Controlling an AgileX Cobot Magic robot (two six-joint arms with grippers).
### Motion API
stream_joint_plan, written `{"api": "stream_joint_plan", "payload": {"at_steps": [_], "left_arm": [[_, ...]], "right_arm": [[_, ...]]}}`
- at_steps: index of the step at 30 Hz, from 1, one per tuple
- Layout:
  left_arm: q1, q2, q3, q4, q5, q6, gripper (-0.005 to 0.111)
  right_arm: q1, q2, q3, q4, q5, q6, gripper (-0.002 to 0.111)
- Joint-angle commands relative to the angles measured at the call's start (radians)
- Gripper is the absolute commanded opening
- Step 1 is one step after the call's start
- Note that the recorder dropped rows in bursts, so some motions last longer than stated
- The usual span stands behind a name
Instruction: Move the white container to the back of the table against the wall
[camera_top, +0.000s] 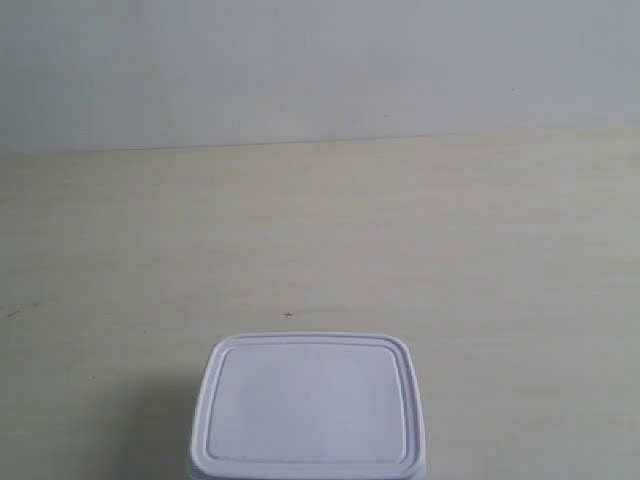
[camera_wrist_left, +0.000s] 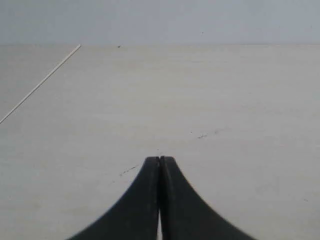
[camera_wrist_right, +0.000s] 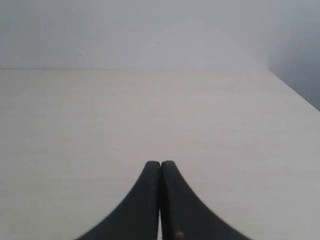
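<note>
The white container (camera_top: 308, 405), a small lidded box with rounded corners, rests on the beige table (camera_top: 320, 240) at the bottom middle of the exterior view, partly cut off by the frame edge. The grey-white wall (camera_top: 320, 70) rises behind the table's far edge. Neither arm appears in the exterior view. My left gripper (camera_wrist_left: 160, 159) is shut, its black fingertips pressed together over bare table. My right gripper (camera_wrist_right: 160, 163) is shut too, empty, also above bare table. The container shows in neither wrist view.
A tiny dark speck (camera_top: 289, 315) lies on the table just beyond the container. In the left wrist view a thin pale line (camera_wrist_left: 40, 84) runs across the surface. The table's side edge (camera_wrist_right: 295, 90) shows in the right wrist view.
</note>
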Motion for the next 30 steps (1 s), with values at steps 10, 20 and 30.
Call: {"api": "stream_joint_plan", "payload": {"at_steps": [10,20,30], "left_arm": [[0.001,-0.006,0.003,-0.006,-0.004,-0.004,0.0],[0.001,-0.006,0.003,-0.006,-0.004,-0.004,0.0],[0.001,-0.006,0.003,0.066,-0.004,-0.001,0.0]], "right_arm": [[-0.006,-0.006,0.005,-0.018,-0.004,0.0,0.0],[-0.006,-0.006,0.005,-0.01,-0.004,0.0,0.0],[-0.006,-0.006,0.005,-0.011,-0.107,0.0,0.0]]}}
